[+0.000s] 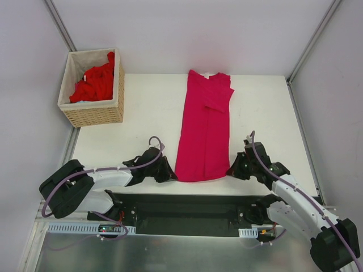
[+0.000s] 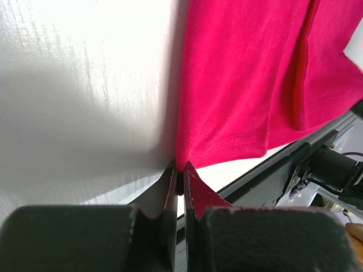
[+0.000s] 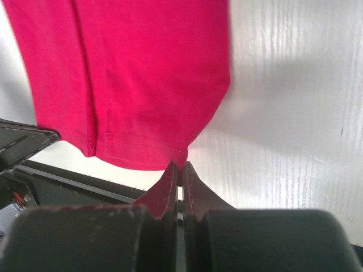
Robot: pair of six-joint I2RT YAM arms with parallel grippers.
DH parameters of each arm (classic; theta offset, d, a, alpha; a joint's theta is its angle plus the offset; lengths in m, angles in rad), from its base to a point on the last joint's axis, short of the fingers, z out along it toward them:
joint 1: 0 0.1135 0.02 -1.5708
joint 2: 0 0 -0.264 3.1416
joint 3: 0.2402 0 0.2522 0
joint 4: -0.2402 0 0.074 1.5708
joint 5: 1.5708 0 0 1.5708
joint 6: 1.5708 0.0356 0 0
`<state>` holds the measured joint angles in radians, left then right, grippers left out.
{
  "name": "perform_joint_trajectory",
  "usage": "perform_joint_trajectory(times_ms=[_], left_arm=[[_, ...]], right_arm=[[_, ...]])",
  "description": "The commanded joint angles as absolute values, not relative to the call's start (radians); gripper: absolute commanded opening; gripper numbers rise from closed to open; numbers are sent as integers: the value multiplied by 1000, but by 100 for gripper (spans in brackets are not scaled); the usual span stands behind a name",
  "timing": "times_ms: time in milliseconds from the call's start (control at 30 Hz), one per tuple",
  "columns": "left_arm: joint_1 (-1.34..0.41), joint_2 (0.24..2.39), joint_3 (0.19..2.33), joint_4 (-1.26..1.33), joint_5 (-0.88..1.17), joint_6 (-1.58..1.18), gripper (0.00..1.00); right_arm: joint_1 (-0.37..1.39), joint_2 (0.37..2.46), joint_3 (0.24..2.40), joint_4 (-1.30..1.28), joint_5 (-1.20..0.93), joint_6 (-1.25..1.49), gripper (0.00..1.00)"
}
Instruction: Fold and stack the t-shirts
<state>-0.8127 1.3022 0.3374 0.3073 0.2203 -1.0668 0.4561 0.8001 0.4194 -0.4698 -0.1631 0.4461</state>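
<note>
A magenta-crimson t-shirt (image 1: 204, 127) lies folded lengthwise into a long strip down the middle of the table, neck at the far end, hem at the near edge. My left gripper (image 1: 172, 177) is shut on the hem's near left corner (image 2: 182, 164). My right gripper (image 1: 229, 171) is shut on the hem's near right corner (image 3: 182, 160). Both corners sit low at the table's near edge. Several brighter red t-shirts (image 1: 95, 84) lie bunched in the wicker basket.
The wicker basket (image 1: 93, 115) stands at the far left, beside the table's corner. The white table (image 1: 142, 113) ends at a black rail (image 1: 187, 212) just behind both grippers. Grey walls enclose the left, right and far sides.
</note>
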Motion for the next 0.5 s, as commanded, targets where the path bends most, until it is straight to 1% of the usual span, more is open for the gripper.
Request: perform_joint_trajectory(times_ms=[0, 133, 467], left_arm=[[-818, 1299, 409, 187, 186, -1006, 0], [-818, 1336, 468, 186, 202, -989, 0], [-782, 1425, 728, 111, 247, -917, 0]], right_arm=[[460, 834, 502, -486, -143, 416, 1], [460, 879, 537, -465, -141, 407, 1], [460, 1005, 621, -402, -143, 394, 1]])
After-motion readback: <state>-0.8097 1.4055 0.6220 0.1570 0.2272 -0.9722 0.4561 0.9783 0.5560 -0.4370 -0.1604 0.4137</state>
